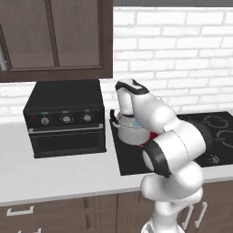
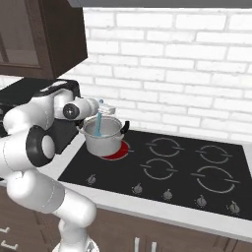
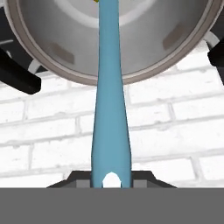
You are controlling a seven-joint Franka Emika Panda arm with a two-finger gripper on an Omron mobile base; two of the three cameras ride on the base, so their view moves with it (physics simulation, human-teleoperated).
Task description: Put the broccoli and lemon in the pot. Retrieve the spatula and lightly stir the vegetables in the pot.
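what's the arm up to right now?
The pincer is shut on the handle end of the light-blue spatula, whose far end reaches down into the steel pot. The pot stands on the red-glowing burner of the black cooktop, next to the toaster oven. It looks like the stirring step.

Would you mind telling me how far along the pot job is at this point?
The spatula is retrieved: the gripper is shut on its handle, blade down inside the pot on the cooktop. Stirring is in hand. Whether both vegetables are inside cannot be confirmed.
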